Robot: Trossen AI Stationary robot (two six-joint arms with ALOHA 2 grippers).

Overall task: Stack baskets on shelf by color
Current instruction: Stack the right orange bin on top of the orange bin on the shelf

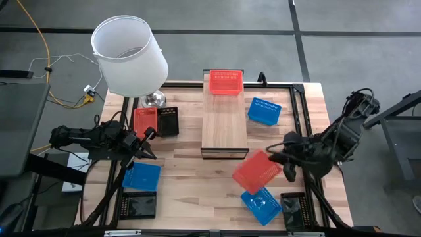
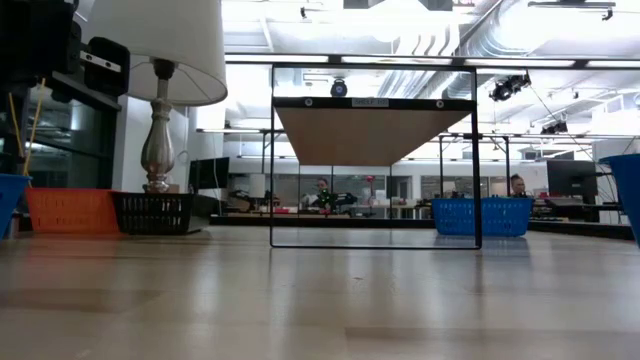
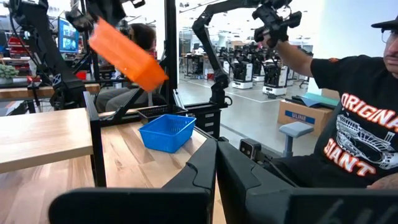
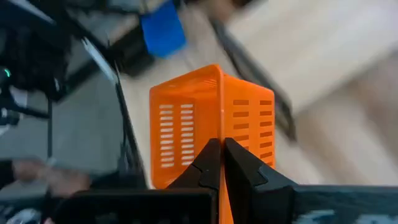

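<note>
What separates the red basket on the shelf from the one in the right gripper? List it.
The shelved basket sits flat on the shelf, at its far end; the held basket hangs tilted off its near end. Nothing grips the shelved basket; the right gripper pinches the held basket's wall. Both are red mesh.

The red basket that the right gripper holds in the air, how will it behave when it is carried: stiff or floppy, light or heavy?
Probably stiff: the red basket keeps its box shape while the right gripper pinches only one wall. Likely light, since its slotted walls look thin. It hangs tilted in the high view, so it may swing or slip in so narrow a grip.
</note>
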